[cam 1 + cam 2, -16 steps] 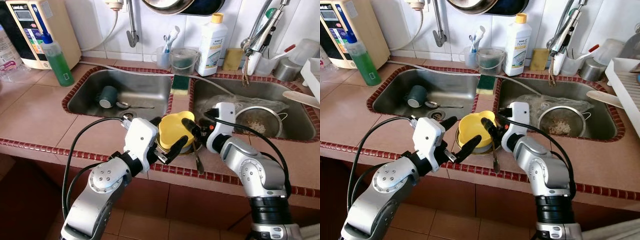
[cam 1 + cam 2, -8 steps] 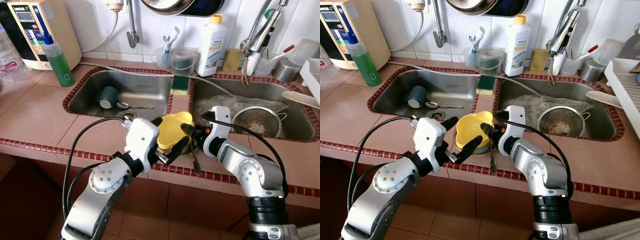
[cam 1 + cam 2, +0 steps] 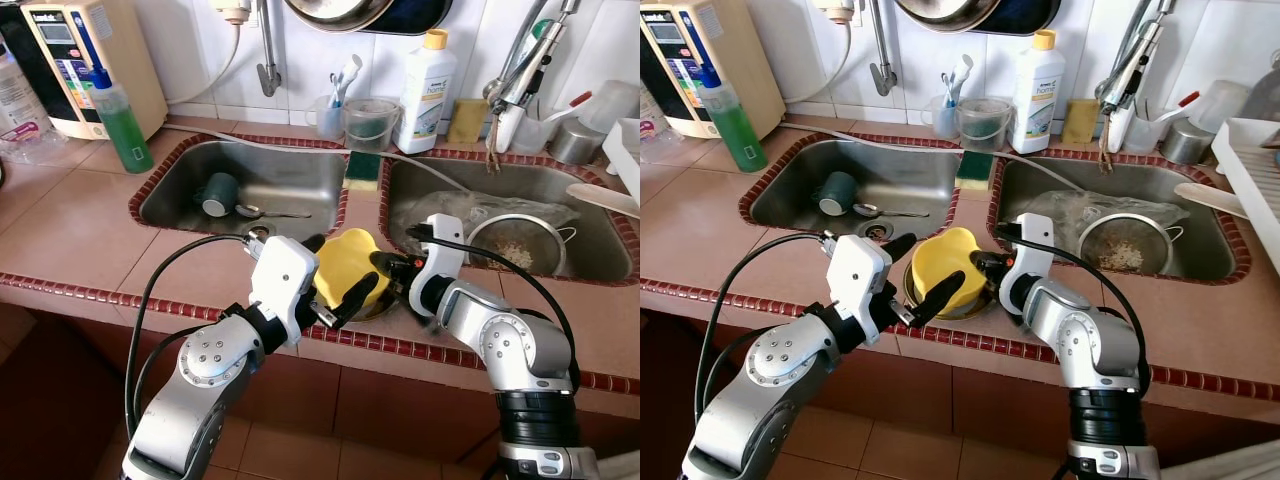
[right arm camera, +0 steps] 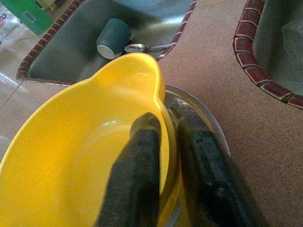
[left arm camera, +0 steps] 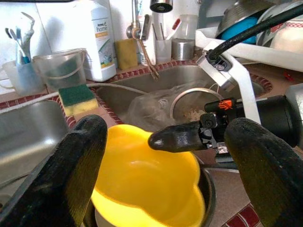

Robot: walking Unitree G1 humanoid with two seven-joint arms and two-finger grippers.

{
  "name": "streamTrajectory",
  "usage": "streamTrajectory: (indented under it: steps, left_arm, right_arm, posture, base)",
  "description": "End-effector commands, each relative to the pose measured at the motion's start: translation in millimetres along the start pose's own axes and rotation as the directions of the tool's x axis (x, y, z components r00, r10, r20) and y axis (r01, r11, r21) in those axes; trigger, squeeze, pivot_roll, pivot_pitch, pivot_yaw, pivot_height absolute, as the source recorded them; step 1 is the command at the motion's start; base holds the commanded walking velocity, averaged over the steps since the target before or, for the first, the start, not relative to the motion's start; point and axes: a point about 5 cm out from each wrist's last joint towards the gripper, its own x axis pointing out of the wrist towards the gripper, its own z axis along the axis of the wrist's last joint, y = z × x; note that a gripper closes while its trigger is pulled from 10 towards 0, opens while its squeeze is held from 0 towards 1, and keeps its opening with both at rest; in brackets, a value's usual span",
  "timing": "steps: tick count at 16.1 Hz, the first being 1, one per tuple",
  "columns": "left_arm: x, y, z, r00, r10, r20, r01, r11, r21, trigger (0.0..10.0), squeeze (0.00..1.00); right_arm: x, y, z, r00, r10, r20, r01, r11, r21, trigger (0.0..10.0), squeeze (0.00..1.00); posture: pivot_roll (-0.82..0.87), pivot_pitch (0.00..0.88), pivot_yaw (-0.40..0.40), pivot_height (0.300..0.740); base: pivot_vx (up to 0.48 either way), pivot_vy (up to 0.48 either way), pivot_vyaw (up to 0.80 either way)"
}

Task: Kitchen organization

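Observation:
A yellow bowl (image 3: 345, 262) rests tilted inside a shallow metal bowl (image 3: 970, 306) on the tiled counter, in front of the divider between the two sinks. My right gripper (image 4: 165, 130) is shut on the yellow bowl's rim, one finger inside and one outside. My left gripper (image 3: 335, 270) is open, its two black fingers (image 5: 78, 165) standing on either side of the yellow bowl without pressing it. The metal bowl's rim (image 4: 208, 125) shows just behind the right fingers.
The left sink (image 3: 300, 165) holds a dark green mug (image 3: 216, 194) and a spoon (image 3: 262, 212). The right sink (image 3: 600, 255) holds a strainer (image 3: 515, 245) and a plastic bag. A sponge (image 3: 362, 170) lies on the divider. A green soap bottle (image 3: 120, 120) stands far left.
The yellow bowl now stands more steeply tilted in the metal bowl, with the right gripper on its rim. The left gripper has kept its place.

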Motion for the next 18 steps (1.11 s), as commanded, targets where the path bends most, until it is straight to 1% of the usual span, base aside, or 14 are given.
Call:
streamTrajectory:
  steps: [1, 7, 11, 12, 13, 14, 15, 18]
  left_arm:
    - [0.1, 0.2, 6.7, 1.000, -0.001, 0.017, 0.001, 1.000, 0.015, 10.0, 0.00]
    - [-0.5, 3.1, 7.8, 1.000, 0.013, 0.020, -0.014, 1.000, 0.015, 10.0, 0.00]
    - [-0.3, 4.2, 8.6, 1.000, 0.020, 0.021, -0.020, 1.000, 0.016, 10.0, 0.00]
    - [-0.2, 4.5, 9.1, 0.999, 0.022, 0.023, -0.022, 1.000, 0.013, 10.0, 0.00]
    - [0.0, 4.5, 9.4, 0.999, 0.022, 0.023, -0.023, 1.000, 0.012, 10.0, 0.00]
    - [0.1, 4.4, 9.4, 1.000, 0.021, 0.024, -0.021, 1.000, 0.009, 10.0, 0.00]
    - [0.1, 4.6, 9.6, 0.999, 0.022, 0.024, -0.022, 1.000, 0.013, 10.0, 0.00]
    - [0.1, 5.7, 10.1, 0.999, 0.027, 0.025, -0.027, 1.000, 0.015, 10.0, 0.00]
  right_arm:
    - [1.2, -0.4, 0.5, 1.000, -0.014, -0.012, 0.014, 1.000, 0.007, 0.0, 0.00]
    - [1.9, -2.6, 1.9, 0.999, -0.034, -0.015, 0.035, 0.999, 0.034, 0.0, 0.00]
    - [3.3, -1.6, 6.4, 0.999, -0.032, 0.013, 0.032, 0.997, 0.064, 0.0, 0.00]
    - [3.6, -0.1, 9.3, 0.999, -0.016, 0.037, 0.013, 0.997, 0.070, 2.3, 0.00]
    - [3.9, 1.4, 13.3, 0.998, 0.007, 0.067, -0.014, 0.994, 0.104, 10.0, 0.00]
    - [3.9, 1.4, 15.7, 0.996, 0.015, 0.086, -0.024, 0.994, 0.109, 10.0, 0.00]
    - [3.7, 1.7, 16.9, 0.995, 0.033, 0.094, -0.046, 0.990, 0.136, 10.0, 0.00]
    - [3.8, 1.3, 18.3, 0.994, 0.034, 0.100, -0.049, 0.987, 0.155, 10.0, 0.00]
  posture:
    - [-0.10, 0.040, 0.014, 0.740]
    - [-0.10, 0.050, 0.019, 0.740]
    - [-0.09, 0.056, 0.018, 0.740]
    - [-0.09, 0.056, 0.018, 0.740]
    - [-0.09, 0.055, 0.017, 0.740]
    - [-0.09, 0.055, 0.017, 0.740]
    - [-0.09, 0.055, 0.018, 0.740]
    - [-0.09, 0.054, 0.018, 0.740]
  base:
    - [0.000, 0.000, 0.00]
    - [0.000, 0.000, 0.00]
    - [0.000, 0.000, 0.00]
    - [0.000, 0.000, 0.00]
    - [0.000, 0.000, 0.00]
    - [0.000, 0.000, 0.00]
    - [0.000, 0.000, 0.00]
    - [0.000, 0.000, 0.00]
